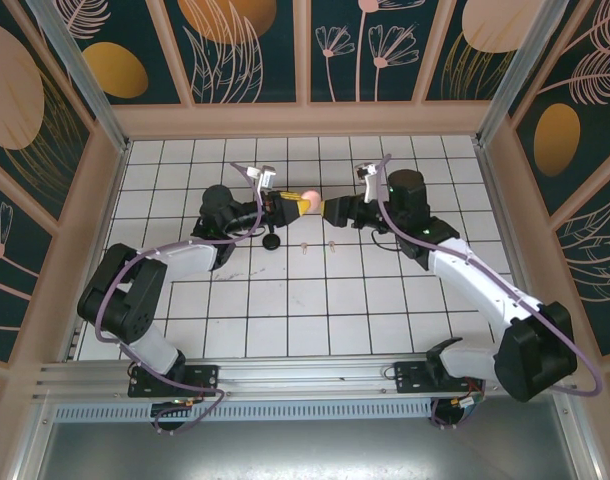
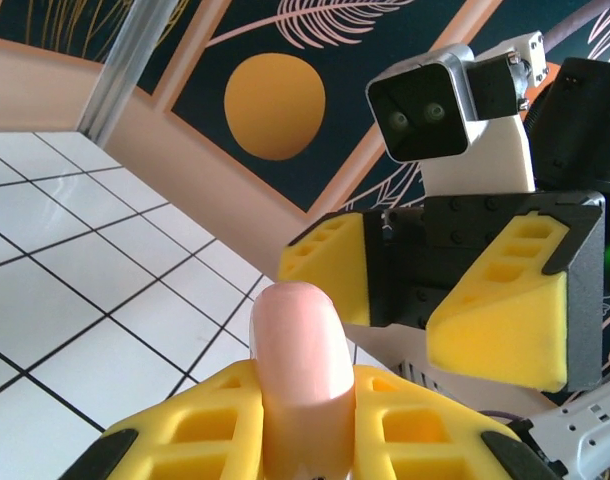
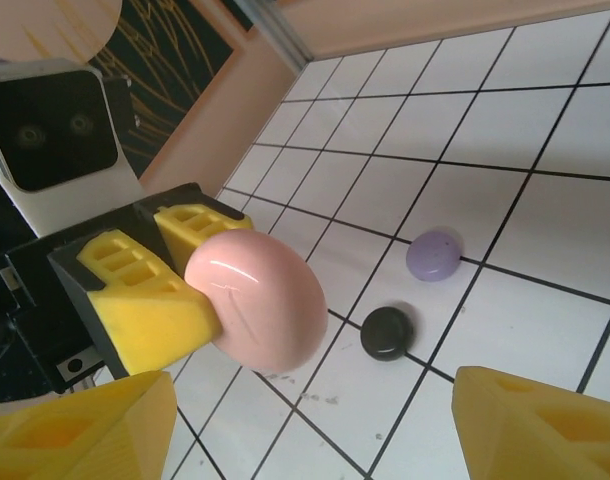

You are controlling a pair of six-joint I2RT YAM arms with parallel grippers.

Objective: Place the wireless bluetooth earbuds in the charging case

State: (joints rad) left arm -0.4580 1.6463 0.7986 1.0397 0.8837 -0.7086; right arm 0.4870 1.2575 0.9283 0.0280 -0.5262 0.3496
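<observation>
Within jaws of the left tool (image 2: pixel 305 415) sits the pink case (image 2: pixel 299 335).

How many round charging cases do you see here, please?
3: glossy pink round case in the left gripper; lilac round case and black round case on the white tiled table. More may be hidden.

Dark floral panels (image 1: pixel 135 30) surround white tiled floor (image 1: pixel 285 320)
</observation>
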